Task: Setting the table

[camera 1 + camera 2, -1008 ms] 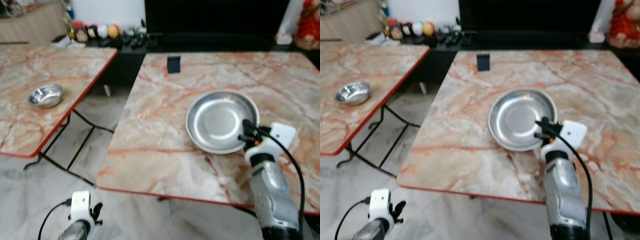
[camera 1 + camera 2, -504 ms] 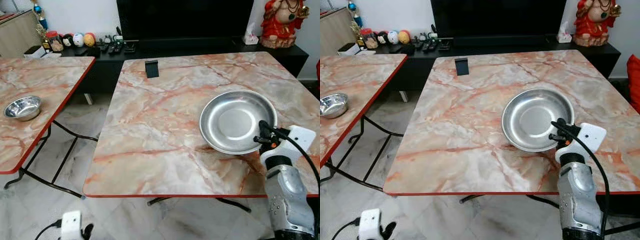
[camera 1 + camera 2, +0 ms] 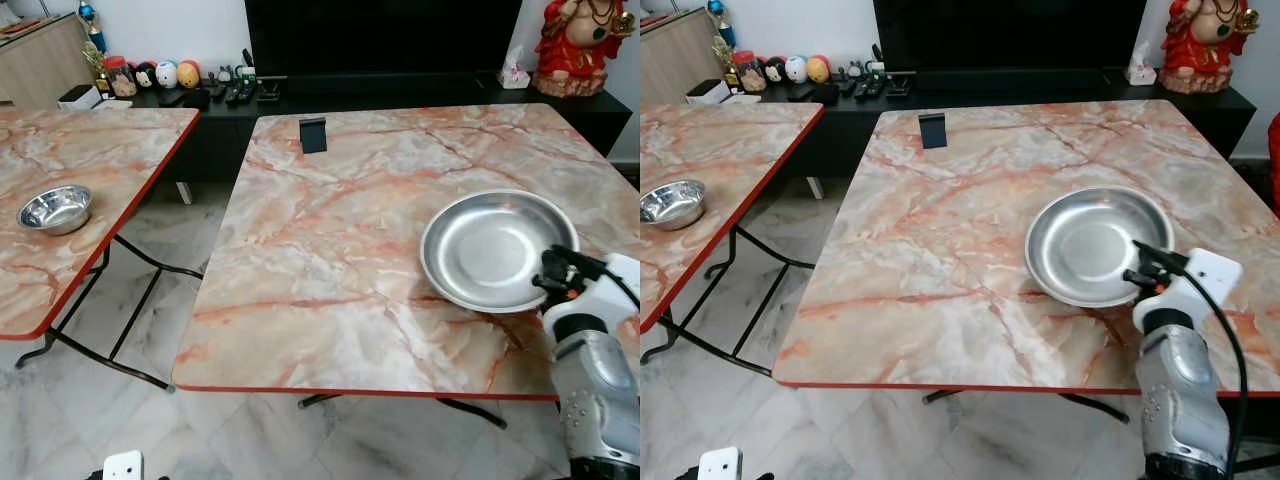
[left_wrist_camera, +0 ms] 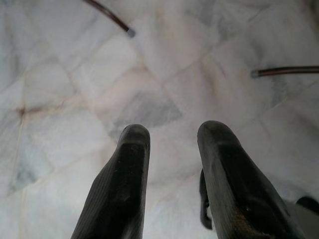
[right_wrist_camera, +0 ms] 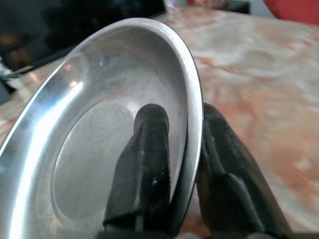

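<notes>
Gripping the rim of a steel plate [image 3: 1095, 245] at lower right of the marble bench [image 3: 940, 250], right gripper [image 3: 1145, 268] jaws clamped on it; left gripper [image 4: 172, 149] jaws apart above the floor [image 4: 75, 74].

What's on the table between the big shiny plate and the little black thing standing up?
Nothing: in the left eye view, only bare marble table lies between the steel plate, gripped by the right tool, and the black stand.

Two marble tables [image 3: 940, 250] [image 3: 730, 160], one steel plate [image 3: 1085, 245], one steel bowl [image 3: 672, 203].
</notes>
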